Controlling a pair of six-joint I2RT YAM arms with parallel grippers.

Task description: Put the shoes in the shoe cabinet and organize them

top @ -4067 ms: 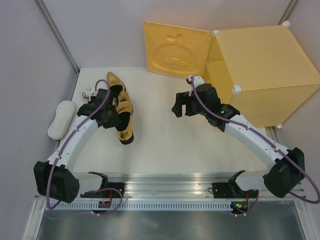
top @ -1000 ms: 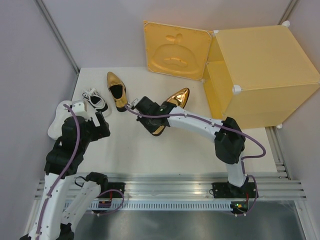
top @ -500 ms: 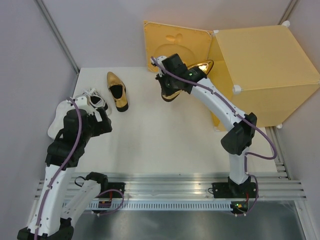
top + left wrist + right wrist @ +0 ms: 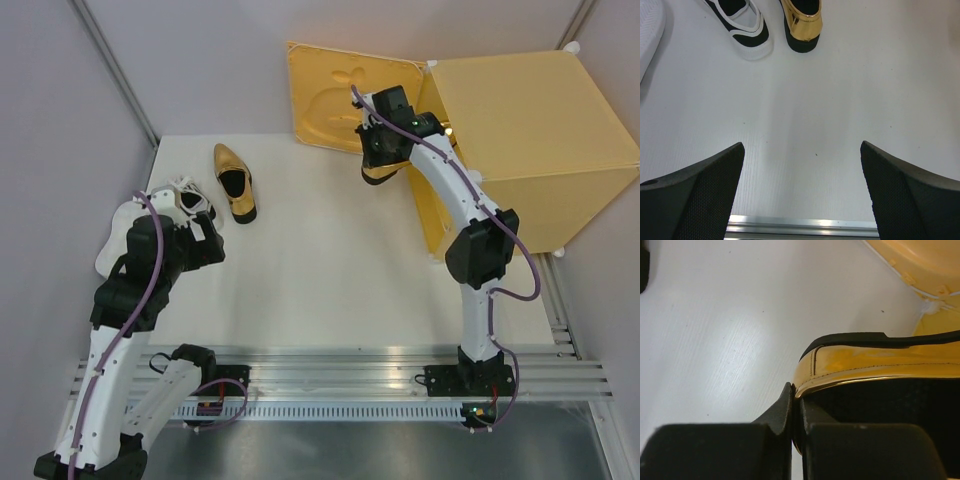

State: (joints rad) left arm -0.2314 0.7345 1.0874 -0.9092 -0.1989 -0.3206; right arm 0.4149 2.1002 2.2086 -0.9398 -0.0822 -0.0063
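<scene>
white table (image 4: pixel 330 280), gold shoe (image 4: pixel 378 173) at shoe cabinet (image 4: pixel 530 120) doorway

Bright even light; right fingers (image 4: pixel 715 450) seem blurred.

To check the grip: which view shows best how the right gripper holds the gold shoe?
Right wrist: the right gripper is shut on the gold shoe at its rim, close up. The top view shows it small, half hidden. Left wrist misses it.
</scene>
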